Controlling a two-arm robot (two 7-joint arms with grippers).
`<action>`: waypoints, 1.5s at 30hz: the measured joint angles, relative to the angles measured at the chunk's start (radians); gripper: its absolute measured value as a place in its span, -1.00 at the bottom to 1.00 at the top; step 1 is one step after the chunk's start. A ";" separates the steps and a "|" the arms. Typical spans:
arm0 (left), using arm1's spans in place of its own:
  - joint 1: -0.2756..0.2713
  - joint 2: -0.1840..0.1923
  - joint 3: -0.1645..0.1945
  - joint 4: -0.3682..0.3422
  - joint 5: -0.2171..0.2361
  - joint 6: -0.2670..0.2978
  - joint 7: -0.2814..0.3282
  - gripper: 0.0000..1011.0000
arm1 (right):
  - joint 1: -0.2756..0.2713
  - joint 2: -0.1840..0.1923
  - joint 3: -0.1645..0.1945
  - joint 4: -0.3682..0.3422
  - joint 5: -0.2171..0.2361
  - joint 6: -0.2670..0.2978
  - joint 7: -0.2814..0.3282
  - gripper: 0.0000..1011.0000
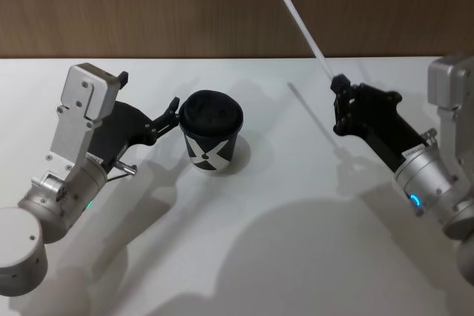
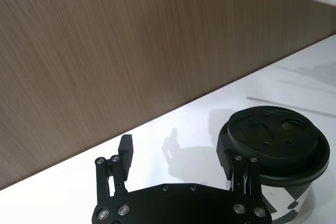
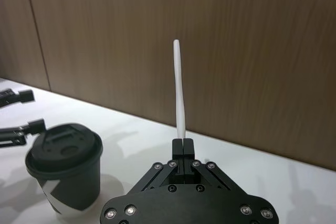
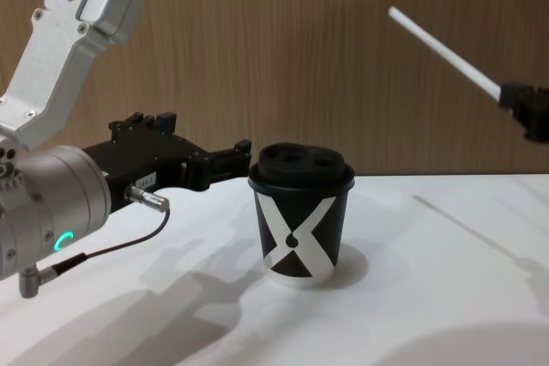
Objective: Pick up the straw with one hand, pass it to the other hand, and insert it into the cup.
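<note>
Two risks stand out to us. Our right end effector [image 1: 339, 83] is closed tight on the very end of the straw [image 1: 304, 27], so nearly its whole length sticks out ahead of the grip, slanting up and away above the bench [image 1: 296, 257]. With so short a hold we think the straw may pivot or slip as the wrist turns it downward, and a small angular error there becomes a large miss at the free tip. The cup [image 1: 212, 135] stands upright well off to that end effector's side, and the openings in its lid [image 2: 273, 137] look small. A tip landing on the dome instead could bend the straw or tip the probably light cup. Our left end effector [image 1: 148, 91] is spread wide, with one finger [image 2: 226, 156] just beside the lid's rim; we cannot tell whether it touches. The cup sits outside the gap. Any drift of that arm could nudge the cup off its spot.
</note>
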 joint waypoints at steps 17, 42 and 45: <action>0.000 0.000 0.000 0.000 0.000 0.000 0.000 0.98 | 0.140 0.023 -0.028 0.080 0.141 -0.120 0.220 -0.99; 0.000 0.000 0.000 0.000 0.000 0.000 0.000 0.98 | 0.355 -0.037 -0.127 0.277 0.386 -0.126 0.533 -0.99; 0.000 0.000 0.000 0.000 0.000 0.000 0.000 0.98 | 0.377 -0.048 -0.138 0.301 0.413 -0.118 0.564 -0.99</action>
